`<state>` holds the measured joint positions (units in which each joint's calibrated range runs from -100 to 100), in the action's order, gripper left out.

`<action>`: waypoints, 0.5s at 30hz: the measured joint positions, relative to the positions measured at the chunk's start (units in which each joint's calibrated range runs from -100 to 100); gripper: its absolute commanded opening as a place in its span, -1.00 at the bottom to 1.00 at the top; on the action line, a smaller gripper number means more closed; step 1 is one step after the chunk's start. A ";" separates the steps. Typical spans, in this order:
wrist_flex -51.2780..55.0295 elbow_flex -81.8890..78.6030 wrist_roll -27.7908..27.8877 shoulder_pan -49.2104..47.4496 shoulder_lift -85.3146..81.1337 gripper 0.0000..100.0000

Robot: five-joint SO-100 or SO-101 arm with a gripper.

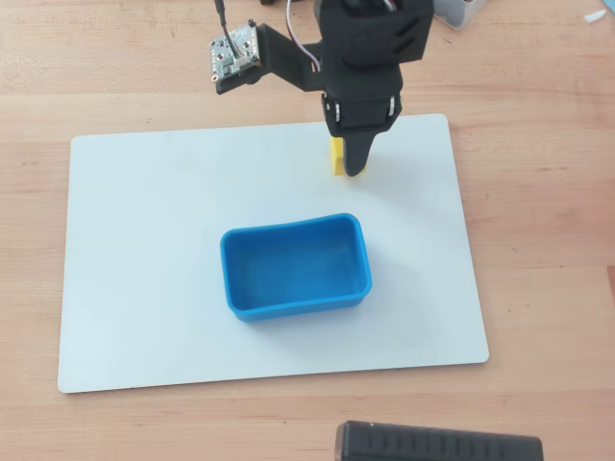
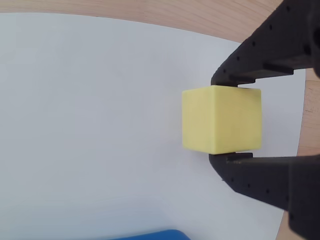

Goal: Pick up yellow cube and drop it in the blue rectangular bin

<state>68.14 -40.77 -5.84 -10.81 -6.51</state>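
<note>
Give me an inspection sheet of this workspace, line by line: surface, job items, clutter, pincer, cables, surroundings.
Surface: white mat lying on a wooden table.
Job's things: yellow cube sits between the pincer's fingers on the mat; blue rectangular bin stands empty, apart from the cube, mid-mat.
Clutter: nothing seen on the mat.
Grippers: pincer shut on the cube, fingers touching two opposite faces in the wrist view.
Cables: wires run along the arm near a small circuit board.
Surroundings: black object at the bottom edge of the overhead view, a pale object at the top edge.
</note>
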 measured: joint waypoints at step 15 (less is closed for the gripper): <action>12.35 16.91 0.00 1.62 -0.18 -0.85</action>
<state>80.49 -23.85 -5.84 -9.19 -6.70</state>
